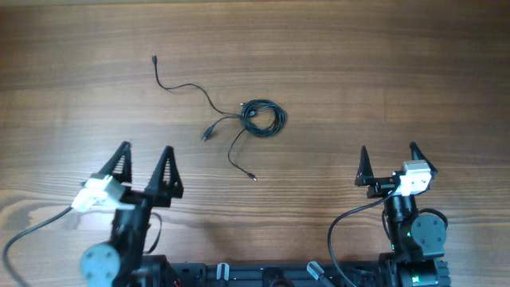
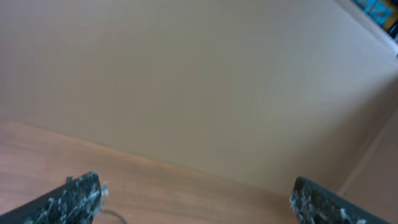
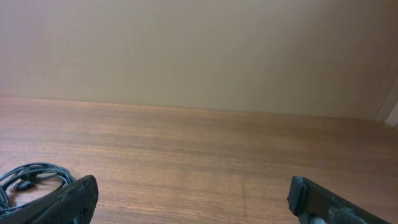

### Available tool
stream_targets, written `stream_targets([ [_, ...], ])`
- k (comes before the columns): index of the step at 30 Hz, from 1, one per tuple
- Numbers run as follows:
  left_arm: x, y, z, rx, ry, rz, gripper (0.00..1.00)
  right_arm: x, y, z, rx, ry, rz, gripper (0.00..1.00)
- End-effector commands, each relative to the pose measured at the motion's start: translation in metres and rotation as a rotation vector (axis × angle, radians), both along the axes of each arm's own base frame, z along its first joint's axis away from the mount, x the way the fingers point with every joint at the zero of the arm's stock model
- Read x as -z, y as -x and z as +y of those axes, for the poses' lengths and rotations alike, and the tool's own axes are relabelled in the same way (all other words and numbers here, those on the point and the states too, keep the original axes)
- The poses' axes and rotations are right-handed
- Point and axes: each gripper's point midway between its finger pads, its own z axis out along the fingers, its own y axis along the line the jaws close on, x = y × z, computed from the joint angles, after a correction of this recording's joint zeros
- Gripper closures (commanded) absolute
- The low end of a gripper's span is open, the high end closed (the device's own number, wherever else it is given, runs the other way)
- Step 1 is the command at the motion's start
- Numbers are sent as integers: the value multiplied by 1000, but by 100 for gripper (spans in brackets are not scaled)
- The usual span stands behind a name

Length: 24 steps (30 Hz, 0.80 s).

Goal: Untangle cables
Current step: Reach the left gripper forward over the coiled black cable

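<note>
On the near left of the brown wood-grain table (image 1: 382,64), the left gripper (image 1: 146,148), a black two-finger pincer with pointed tips, stands with its jaws wide apart and empty. Ahead of it, toward the table's middle, lie the cables (image 1: 252,112), thin black flexible cords with small plugs. A long tail (image 1: 187,86) snakes to the far left, two shorter ends (image 1: 237,147) trail toward the robot, and to their right sits a tight round coil (image 1: 276,119), which also shows at the lower left of the right wrist view (image 3: 31,174). The cords look light, limp and prone to sliding on the smooth wood. The free tails, clear of the knot, look like the easiest places to pinch, with the coil pinned by the other arm. On the near right, the right gripper (image 1: 388,147), a matching black pincer, also stands open with nothing in it. Nothing else lies on the wood between either pincer and the cords. A plain beige wall (image 3: 199,50) stands behind.
</note>
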Motion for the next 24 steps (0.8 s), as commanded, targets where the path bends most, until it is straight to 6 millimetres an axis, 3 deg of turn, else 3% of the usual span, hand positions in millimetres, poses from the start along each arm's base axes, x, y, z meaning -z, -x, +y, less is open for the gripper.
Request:
stream_targets([
  [1,-64,26,-5,25,-13,-46,0,-2,0,-4,23,-20,-10,0],
  [8,-116,23,-12,63,-45,129,0,-2,0,-4,23,-20,-11,0],
  [14,-133,-9,-34,199,-100,321,0,-2,0,-4,23,-20,-11,0],
  [19,-124,-46,-44,278,-137,512,0,-2,0,-4,23,-20,-10,0],
  [24,-75,-81,-44,301,-99,767,0,-2,0,-4,23,-20,-10,0],
])
